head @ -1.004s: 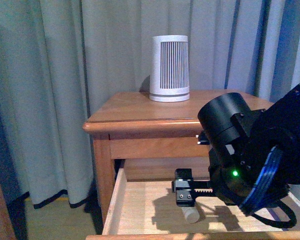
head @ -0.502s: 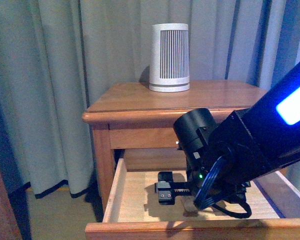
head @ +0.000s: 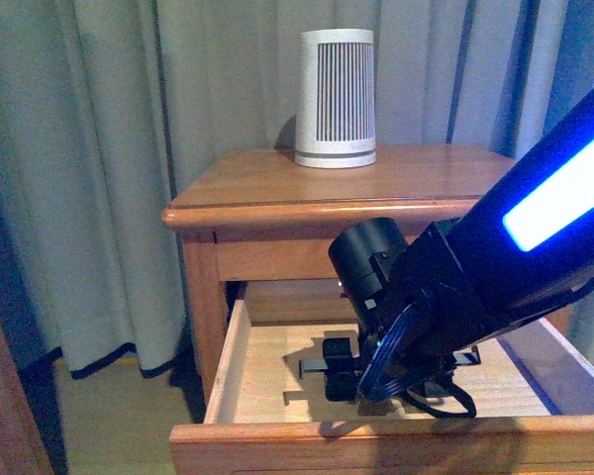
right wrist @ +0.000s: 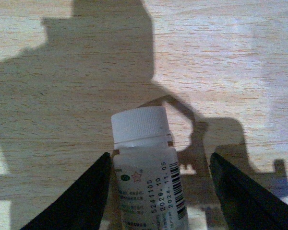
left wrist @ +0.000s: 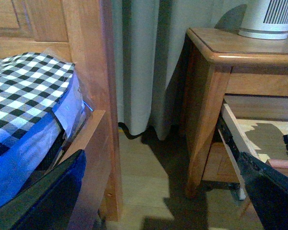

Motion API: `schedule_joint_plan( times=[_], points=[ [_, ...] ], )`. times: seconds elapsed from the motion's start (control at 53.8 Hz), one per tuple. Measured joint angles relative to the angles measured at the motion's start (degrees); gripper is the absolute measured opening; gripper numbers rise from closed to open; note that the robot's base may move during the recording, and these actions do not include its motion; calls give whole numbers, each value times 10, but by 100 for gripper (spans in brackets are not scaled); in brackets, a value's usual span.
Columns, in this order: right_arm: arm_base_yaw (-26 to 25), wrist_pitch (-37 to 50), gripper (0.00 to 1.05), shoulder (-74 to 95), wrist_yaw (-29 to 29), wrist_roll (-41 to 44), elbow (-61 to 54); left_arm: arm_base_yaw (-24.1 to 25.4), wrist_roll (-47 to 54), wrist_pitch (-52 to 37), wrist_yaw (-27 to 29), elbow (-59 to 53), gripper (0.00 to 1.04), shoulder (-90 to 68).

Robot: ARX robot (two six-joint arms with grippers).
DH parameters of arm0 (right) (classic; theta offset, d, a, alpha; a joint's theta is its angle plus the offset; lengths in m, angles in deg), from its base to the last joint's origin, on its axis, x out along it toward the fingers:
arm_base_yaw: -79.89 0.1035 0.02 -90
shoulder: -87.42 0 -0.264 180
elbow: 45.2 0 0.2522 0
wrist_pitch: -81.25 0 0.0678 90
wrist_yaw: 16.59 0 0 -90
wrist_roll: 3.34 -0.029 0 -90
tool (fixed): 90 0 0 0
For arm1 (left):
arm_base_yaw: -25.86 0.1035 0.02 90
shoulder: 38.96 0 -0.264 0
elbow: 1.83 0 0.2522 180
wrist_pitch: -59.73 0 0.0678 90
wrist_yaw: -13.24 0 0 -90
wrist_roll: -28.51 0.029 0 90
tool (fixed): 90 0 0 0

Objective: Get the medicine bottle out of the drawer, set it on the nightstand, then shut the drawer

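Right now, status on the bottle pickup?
Right gripper open, straddling bottle in open drawer. Left gripper open, off to the side. Nothing blocking the bottle.

Front faces nightstand (head: 277, 188), right wrist close inside drawer (right wrist: 86, 72)

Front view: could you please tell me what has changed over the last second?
The right tool went lower and further left inside the open drawer, now straddling the medicine bottle with its jaws open, nothing gripped yet. The nightstand and white slatted device stayed put.
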Motion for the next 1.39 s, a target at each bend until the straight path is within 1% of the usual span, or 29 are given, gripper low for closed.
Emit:
schedule_joint_plan(
  times=[0.056, 0.13, 0.297, 0.446, 0.706, 0.762, 0.874, 0.967, 1.078, 1.227, 1.394],
  points=[
    [0, 0, 36, 0, 0, 0, 0, 0, 0, 0, 0, 0, 98, 0],
    [-1, 1, 31, 0, 0, 0, 0, 0, 0, 0, 0, 0, 98, 0],
    [-1, 2, 30, -7, 2, -4, -7, 0, 0, 0, 0, 0, 98, 0],
    [-2, -3, 29, -57, 2, -18, -42, 0, 0, 0, 0, 0, 98, 0],
    [-14, -77, 29, -257, -49, -108, -125, 0, 0, 0, 0, 0, 98, 0],
    [-17, -89, 29, -292, -51, -117, -138, 0, 0, 0, 0, 0, 98, 0],
    [-30, -95, 29, -369, -37, -113, -151, 0, 0, 0, 0, 0, 98, 0],
    [-63, -77, 29, -422, -9, -69, -125, 0, 0, 0, 0, 0, 98, 0],
    [-107, -67, 29, -418, -8, -25, -63, 0, 0, 0, 0, 0, 98, 0],
    [-161, -75, 29, -344, -23, 14, 31, 0, 0, 0, 0, 0, 98, 0],
    [-189, -87, 29, -239, -24, 47, 110, 0, 0, 0, 0, 0, 98, 0]
  ],
)
